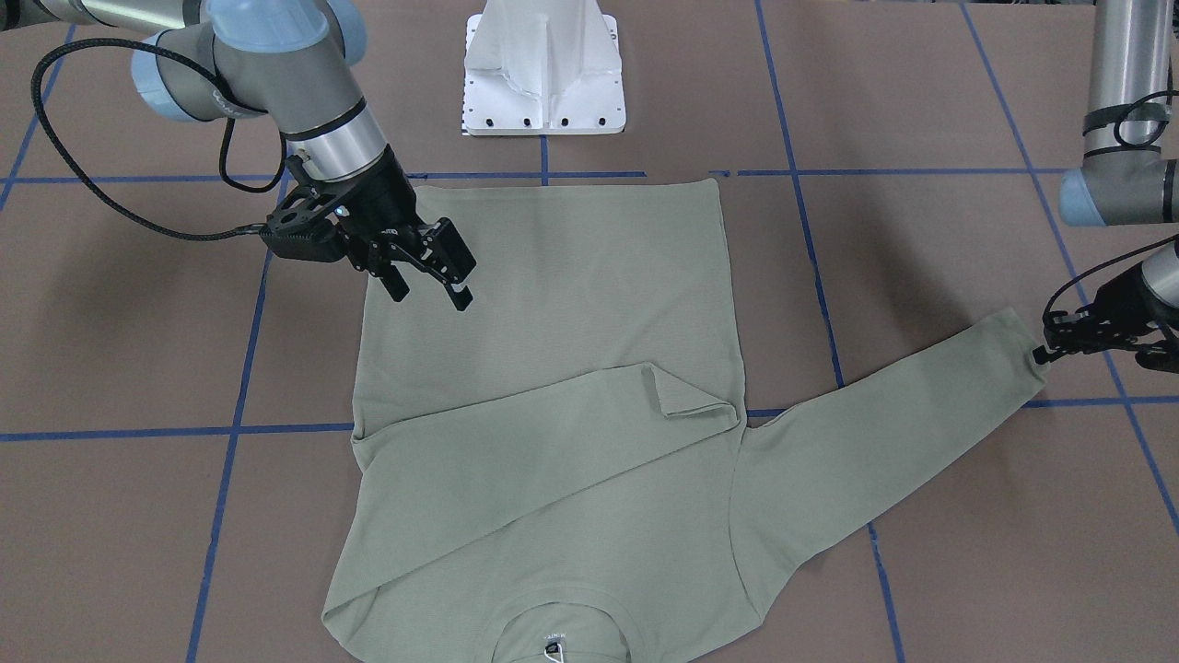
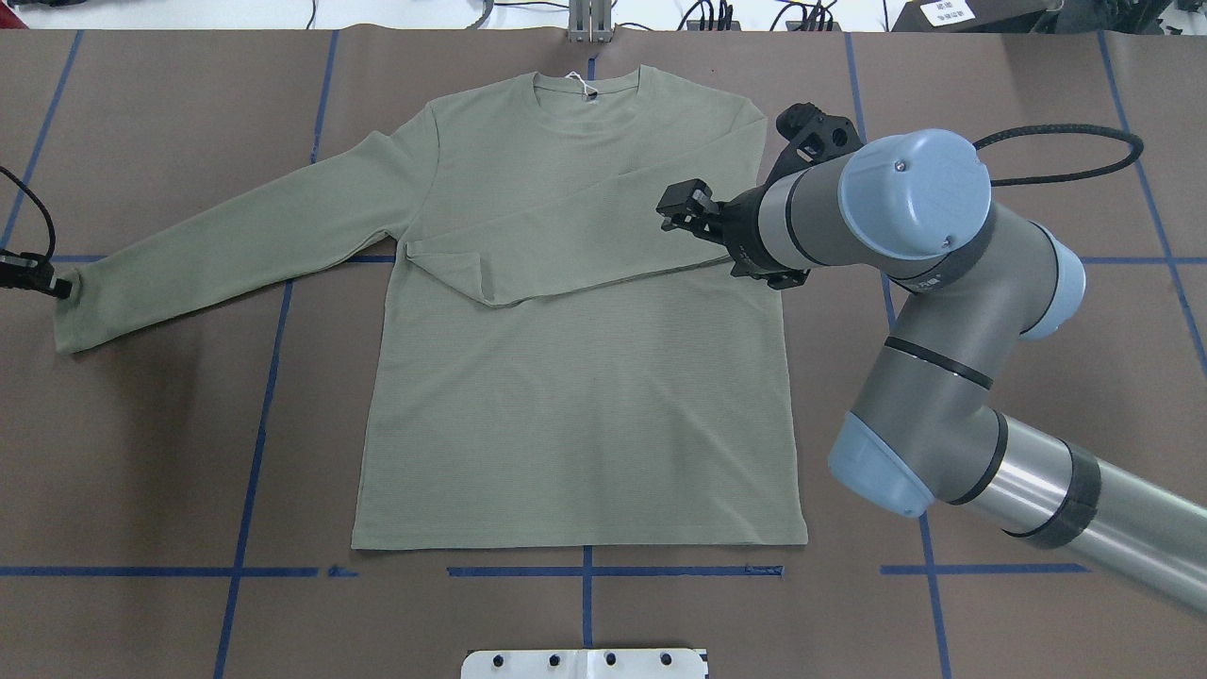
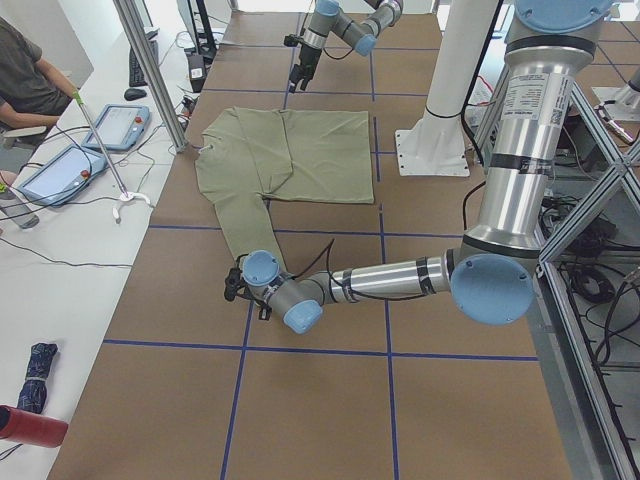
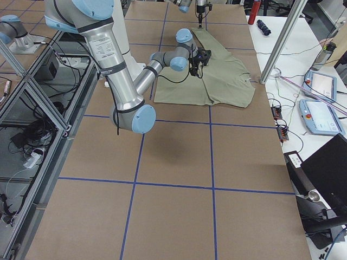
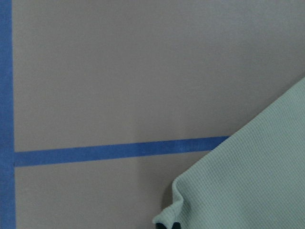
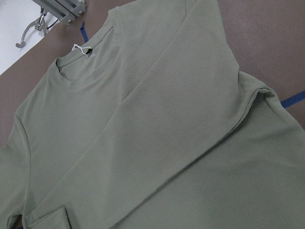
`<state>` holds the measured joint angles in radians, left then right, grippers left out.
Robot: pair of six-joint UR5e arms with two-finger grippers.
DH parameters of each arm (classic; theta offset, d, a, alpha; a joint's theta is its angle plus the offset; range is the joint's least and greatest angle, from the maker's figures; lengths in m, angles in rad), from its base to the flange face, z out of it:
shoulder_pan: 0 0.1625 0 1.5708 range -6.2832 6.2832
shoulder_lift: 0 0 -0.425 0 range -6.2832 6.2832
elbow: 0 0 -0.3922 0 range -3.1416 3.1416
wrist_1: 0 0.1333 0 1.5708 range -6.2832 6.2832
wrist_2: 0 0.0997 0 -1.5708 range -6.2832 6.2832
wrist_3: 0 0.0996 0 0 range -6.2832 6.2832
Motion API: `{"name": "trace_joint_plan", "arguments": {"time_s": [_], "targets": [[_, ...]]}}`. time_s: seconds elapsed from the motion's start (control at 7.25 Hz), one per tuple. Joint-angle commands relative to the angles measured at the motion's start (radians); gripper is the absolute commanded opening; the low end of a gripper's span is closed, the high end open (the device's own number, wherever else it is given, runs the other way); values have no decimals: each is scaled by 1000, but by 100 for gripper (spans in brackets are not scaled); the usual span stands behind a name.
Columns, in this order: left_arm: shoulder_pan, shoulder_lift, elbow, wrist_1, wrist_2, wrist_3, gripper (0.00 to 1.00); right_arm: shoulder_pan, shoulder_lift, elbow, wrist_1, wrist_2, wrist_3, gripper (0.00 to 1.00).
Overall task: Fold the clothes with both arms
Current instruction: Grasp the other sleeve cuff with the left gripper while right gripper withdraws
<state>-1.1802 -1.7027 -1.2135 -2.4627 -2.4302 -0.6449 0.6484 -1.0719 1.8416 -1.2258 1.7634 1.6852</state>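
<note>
You had the shirt flat on the table, 1 sleeve already folded across its chest. Your right hand hovered above it, spread wide. The left hand looked pinched on the other cuff, which likely needed carrying across next.

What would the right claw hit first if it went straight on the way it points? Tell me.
Probably the pale sage-green knit long-sleeve shirt, likely its sleeve folded across the chest. The open right claw angles down over it; exact depth is unclear.
</note>
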Motion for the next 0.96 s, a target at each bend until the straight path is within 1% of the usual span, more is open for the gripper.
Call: {"name": "trace_joint_plan", "arguments": {"time_s": [0.0, 0.14, 0.28, 0.41, 0.55, 0.69, 0.83], "targets": [[1, 3, -197, 4, -99, -203, 0, 13, -61, 62, 0, 13, -16, 100], [10, -26, -266, -4, -104, -343, 0, 52, -124, 99, 0, 57, -56, 100], [58, -114, -317, -4, -98, -515, 0, 122, -208, 125, 5, 147, -161, 100], [127, -232, -337, -2, -78, -735, 0, 207, -274, 137, 9, 237, -255, 100], [214, -387, -327, 5, 41, -950, 0, 293, -342, 145, 11, 320, -345, 100], [340, -502, -295, 7, 230, -1087, 0, 356, -412, 151, 11, 373, -434, 100], [438, -661, -199, 30, 394, -1195, 0, 396, -465, 154, 14, 381, -511, 100]]}}
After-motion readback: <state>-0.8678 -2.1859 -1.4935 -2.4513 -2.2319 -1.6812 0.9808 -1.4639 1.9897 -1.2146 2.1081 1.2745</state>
